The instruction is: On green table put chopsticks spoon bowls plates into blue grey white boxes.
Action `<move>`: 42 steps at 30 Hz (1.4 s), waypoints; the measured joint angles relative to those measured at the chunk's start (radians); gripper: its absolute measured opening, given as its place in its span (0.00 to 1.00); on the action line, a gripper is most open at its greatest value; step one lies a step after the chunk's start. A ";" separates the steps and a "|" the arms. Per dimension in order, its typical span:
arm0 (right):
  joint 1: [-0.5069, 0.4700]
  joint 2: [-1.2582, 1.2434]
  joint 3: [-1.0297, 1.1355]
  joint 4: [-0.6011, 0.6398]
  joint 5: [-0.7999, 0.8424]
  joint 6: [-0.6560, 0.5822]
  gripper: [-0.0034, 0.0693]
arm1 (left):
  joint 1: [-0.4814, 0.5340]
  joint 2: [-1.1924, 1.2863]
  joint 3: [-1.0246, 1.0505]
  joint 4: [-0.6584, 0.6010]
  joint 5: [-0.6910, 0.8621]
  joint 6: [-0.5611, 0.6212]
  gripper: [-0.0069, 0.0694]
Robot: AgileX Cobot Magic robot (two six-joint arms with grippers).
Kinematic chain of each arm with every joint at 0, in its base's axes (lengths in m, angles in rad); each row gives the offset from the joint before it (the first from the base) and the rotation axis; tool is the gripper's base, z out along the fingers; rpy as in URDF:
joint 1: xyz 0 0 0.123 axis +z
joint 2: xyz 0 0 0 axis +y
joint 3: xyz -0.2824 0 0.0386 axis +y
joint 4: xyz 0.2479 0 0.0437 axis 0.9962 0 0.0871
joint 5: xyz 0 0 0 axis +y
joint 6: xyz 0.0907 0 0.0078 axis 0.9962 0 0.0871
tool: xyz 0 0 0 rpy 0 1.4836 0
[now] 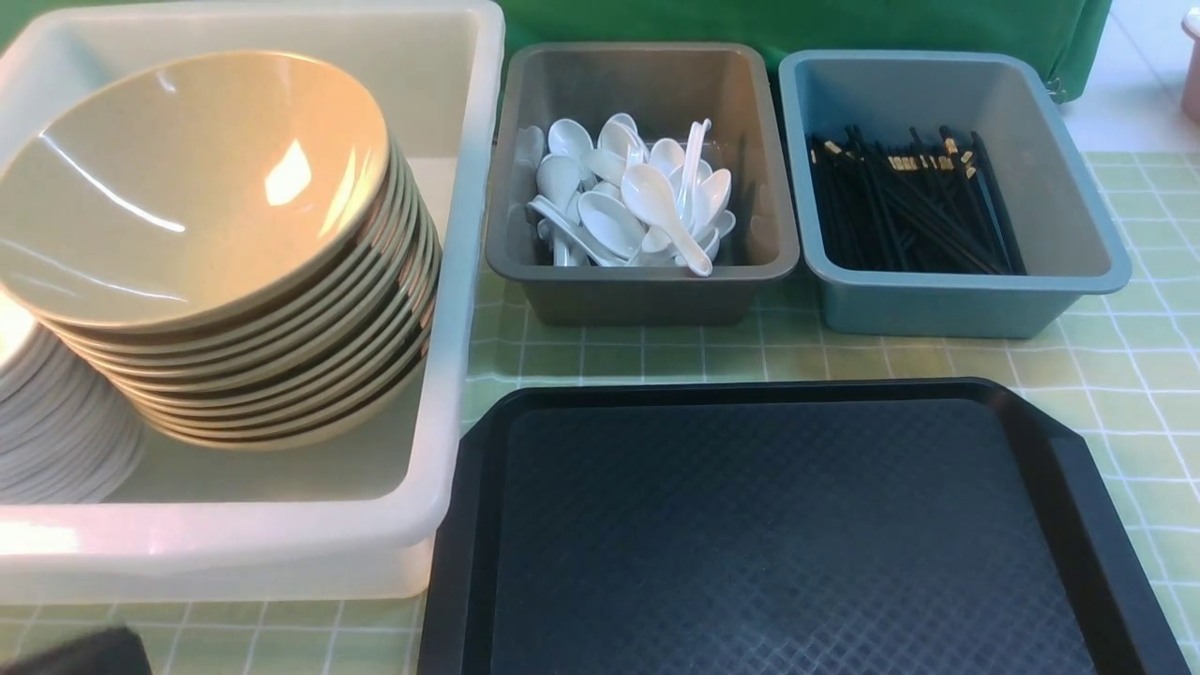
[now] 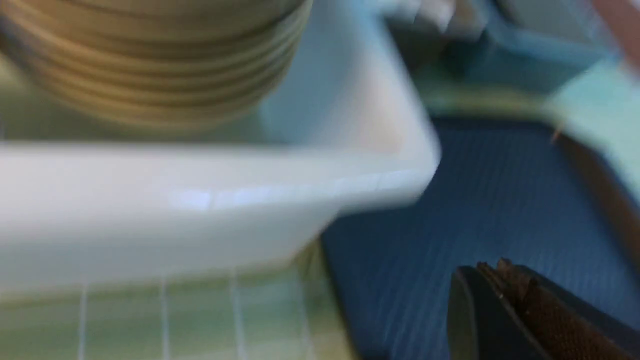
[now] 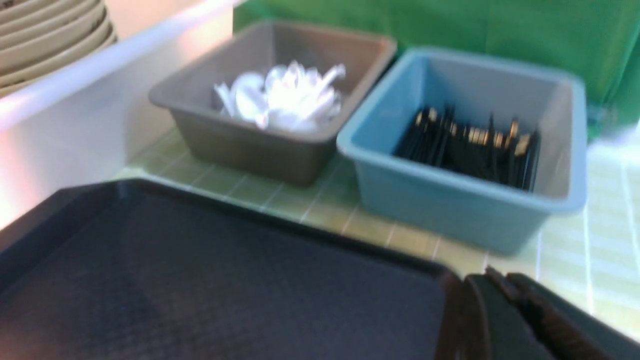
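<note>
In the front view we see the green table (image 1: 1153, 356), which has a cloth with white grid lines. On its left side stands the big white box (image 1: 436, 375). Inside it there is a leaning stack of tan bowls (image 1: 225, 206), one in another, and the top bowl is tilted. To the left of this stack, in the same box, we see a stack of white plates (image 1: 66, 431), cut by the picture edge. At the far middle is the grey box (image 1: 647, 300), and in it lies a heap of white spoons (image 1: 619, 202). Just to the right of it stands the blue box (image 1: 956, 309), which holds the black chopsticks (image 1: 909, 206), some with gold ends. On the near side of these two boxes lies the black tray (image 1: 769, 525), and its surface is bare. At the near left we see a dark tip of the left gripper (image 1: 89, 652).

In the left wrist view, which is blurred, the jaws of the left gripper are pressed together, with nothing between them. We see them apart from the white box, and the bowls are inside this box.

In the right wrist view, the jaws of the right gripper (image 3: 497, 277) are also pressed together and they hold nothing. We see the spoons in the grey box and the chopsticks in the blue box.
</note>
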 joint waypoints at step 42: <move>0.000 -0.001 0.056 -0.024 -0.051 -0.004 0.11 | 0.104 -0.113 0.518 0.274 -0.544 0.169 0.09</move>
